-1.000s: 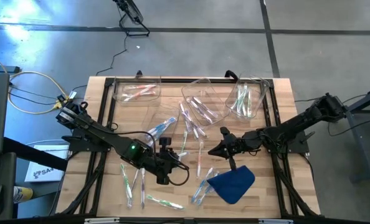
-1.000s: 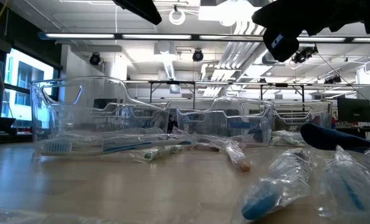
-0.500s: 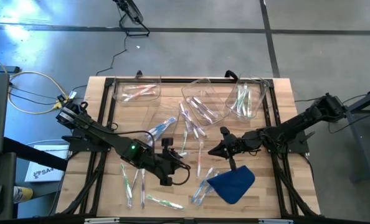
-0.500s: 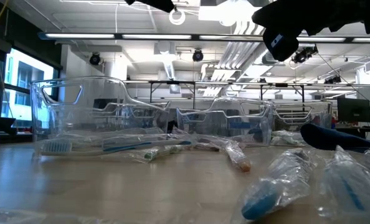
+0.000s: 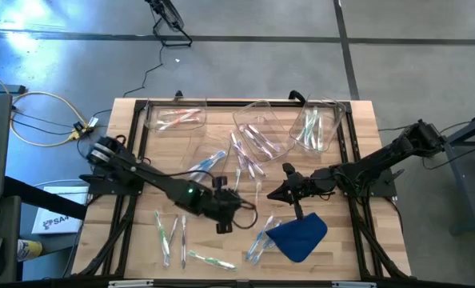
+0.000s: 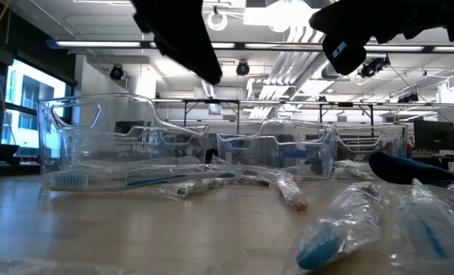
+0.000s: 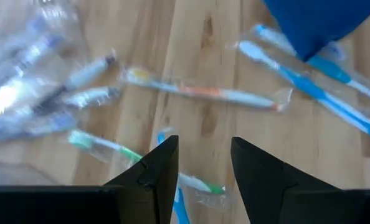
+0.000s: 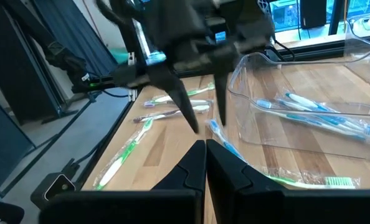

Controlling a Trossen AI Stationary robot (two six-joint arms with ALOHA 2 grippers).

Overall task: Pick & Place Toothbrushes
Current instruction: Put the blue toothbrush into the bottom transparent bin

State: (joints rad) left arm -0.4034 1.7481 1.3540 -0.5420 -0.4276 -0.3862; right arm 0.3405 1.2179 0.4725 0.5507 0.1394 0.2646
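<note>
My left gripper (image 7: 202, 163) hovers above table centre, fingers (image 7: 160, 168) parted, nothing between them. Wrapped toothbrushes (image 7: 203, 93) lie scattered on wooden table (image 5: 133, 228) just beneath and ahead of it; one green-tipped brush (image 7: 141, 160) directly under fingertips. Blue cloth (image 7: 313, 22) lies beyond. My right gripper (image 8: 205, 148) waits beside it, fingers pressed together, empty. More toothbrushes in clear bins (image 5: 261, 132) farther off.

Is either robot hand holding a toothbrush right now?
No. The left gripper has open, empty jaws above the toothbrushes. The right gripper is shut on nothing.
</note>
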